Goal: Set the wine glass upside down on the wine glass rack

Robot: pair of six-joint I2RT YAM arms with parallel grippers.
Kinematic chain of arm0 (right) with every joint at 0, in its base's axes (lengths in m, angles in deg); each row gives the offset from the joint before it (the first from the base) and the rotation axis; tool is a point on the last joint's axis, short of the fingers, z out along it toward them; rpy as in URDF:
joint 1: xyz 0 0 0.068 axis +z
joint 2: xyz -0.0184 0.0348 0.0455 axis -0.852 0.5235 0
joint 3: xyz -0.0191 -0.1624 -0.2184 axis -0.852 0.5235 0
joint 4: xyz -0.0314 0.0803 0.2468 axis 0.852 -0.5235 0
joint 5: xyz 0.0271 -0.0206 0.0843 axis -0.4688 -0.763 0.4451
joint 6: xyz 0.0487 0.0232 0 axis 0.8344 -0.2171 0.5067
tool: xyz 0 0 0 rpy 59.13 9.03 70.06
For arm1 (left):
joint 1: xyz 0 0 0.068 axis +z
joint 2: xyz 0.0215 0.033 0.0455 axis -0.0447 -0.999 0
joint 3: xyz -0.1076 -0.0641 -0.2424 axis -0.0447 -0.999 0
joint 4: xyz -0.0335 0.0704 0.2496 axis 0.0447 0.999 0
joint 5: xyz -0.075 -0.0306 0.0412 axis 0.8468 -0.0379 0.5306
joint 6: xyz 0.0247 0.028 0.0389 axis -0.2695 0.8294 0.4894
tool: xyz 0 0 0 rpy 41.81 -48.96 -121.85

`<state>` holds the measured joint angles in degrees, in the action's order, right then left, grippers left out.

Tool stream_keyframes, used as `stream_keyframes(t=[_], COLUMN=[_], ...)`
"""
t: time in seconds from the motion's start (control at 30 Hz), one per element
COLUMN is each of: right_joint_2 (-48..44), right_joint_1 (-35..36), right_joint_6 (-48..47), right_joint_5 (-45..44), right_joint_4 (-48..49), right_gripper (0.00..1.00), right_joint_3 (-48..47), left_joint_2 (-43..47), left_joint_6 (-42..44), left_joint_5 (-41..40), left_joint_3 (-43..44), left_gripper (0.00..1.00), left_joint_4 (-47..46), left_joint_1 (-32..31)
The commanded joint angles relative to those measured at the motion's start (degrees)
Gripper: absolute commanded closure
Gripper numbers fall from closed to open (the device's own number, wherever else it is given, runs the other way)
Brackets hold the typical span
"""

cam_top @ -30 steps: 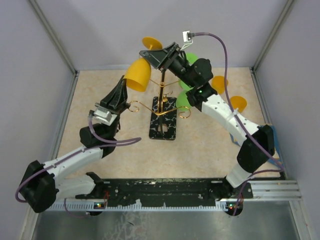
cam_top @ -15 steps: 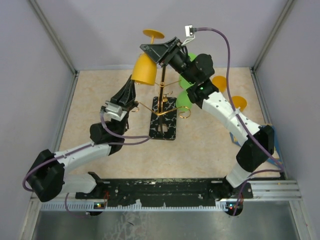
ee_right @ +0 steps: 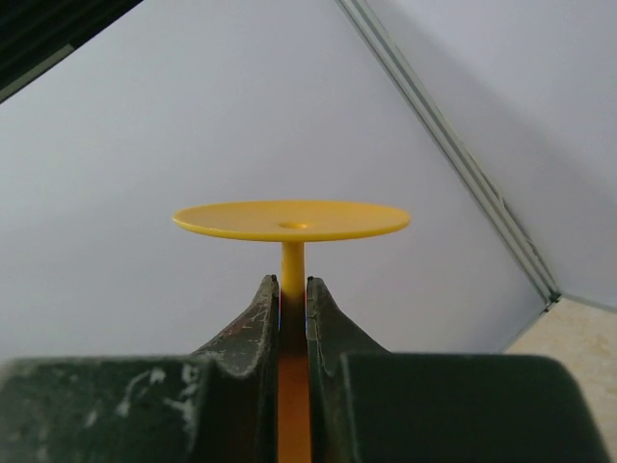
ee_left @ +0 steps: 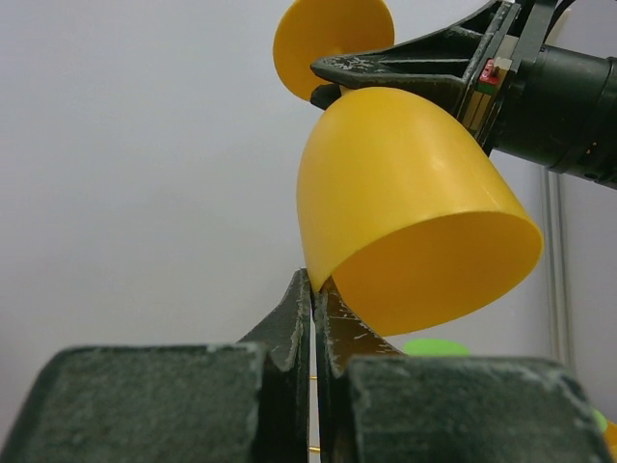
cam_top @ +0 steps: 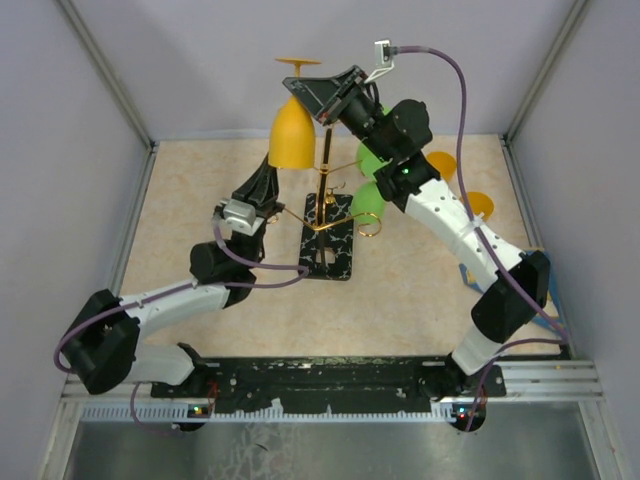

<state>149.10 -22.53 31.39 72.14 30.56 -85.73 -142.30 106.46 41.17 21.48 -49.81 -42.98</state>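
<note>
Your right pincer [ee_right: 292, 289] clamps the inverted yellow wine glass [cam_top: 293, 135] by its thin stem, high beside the pole of the wine glass rack [cam_top: 325, 205], with your left pincer [ee_left: 313, 294] still shut on its rim; it looks like light, slick plastic, so hold it by the stem.

A robot lab test cell is indicated: a beige table [cam_top: 180, 185] is enclosed by plain walls [cam_top: 180, 60] and aluminium posts [cam_top: 545, 68].
</note>
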Motion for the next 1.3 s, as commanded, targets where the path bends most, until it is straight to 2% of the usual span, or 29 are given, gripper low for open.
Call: stream_keyframes(t=[0.0,0.1,0.17,0.2,0.33,0.47,0.7,0.83,0.93,1.03,1.1,1.27], right_joint_2=[0.59,0.2,-0.33,-0.64,-2.46,-4.4,-7.2,-10.49,-16.21,-24.26,-28.46,-36.87], right_joint_1=[3.3,3.31,3.3,3.3,3.3,2.89,-0.9,-0.96,-1.01,-1.01,-1.0,-0.54], right_joint_6=[-2.49,-4.96,-7.2,-8.92,-16.73,-23.15,-30.12,-39.73,-45.02,-47.34,-48.45,-49.22], right_joint_5=[4.82,4.01,3.23,2.68,-1.25,-6.0,-9.83,-11.1,-10.37,-8.01,-5.79,-4.69], right_joint_4=[-4.28,-6.66,-8.52,-9.76,-16.26,-21.46,-26.56,-30.42,-29.63,-24.35,-21.86,-21.53], right_gripper=[0.99,1.0,1.0,1.0,1.0,1.0,1.0,1.0,1.0,1.0,1.0,1.0], right_joint_3=[-2.46,-2.8,-3.01,-3.16,-3.88,-3.78,-5.05,-4.87,1.2,11.43,17.29,26.11], left_joint_2=[-0.9,-0.64,-0.1,0.2,2.55,5.89,12.51,16.09,15.31,13.29,12.74,13.27], left_joint_6=[-0.83,-0.55,-0.12,0.22,2.35,3.7,2.24,-1.77,-5.27,-6.31,-6.77,-7.2], left_joint_5=[2.58,2.72,2.84,2.98,3.09,3.16,7.9,5.36,-1.92,-3.74,-3.52,-4.37], left_joint_3=[2.14,1.99,1.65,1.37,-0.41,-3.16,-5.8,-2.01,6.3,13.68,16.07,15.75], left_gripper=[1.0,0.95,0.83,0.75,0.3,0.02,0.01,0.01,0.01,0.01,0.01,0.01], left_joint_4=[-6.97,-6.51,-6.15,-5.83,-3.21,0.12,11.21,24.18,38.61,48.41,50.57,50.7], left_joint_1=[-1.03,-1.12,-1.11,-1.08,-1.13,-1.13,-1.13,-1.13,-1.0,-0.58,-0.3,0.26])
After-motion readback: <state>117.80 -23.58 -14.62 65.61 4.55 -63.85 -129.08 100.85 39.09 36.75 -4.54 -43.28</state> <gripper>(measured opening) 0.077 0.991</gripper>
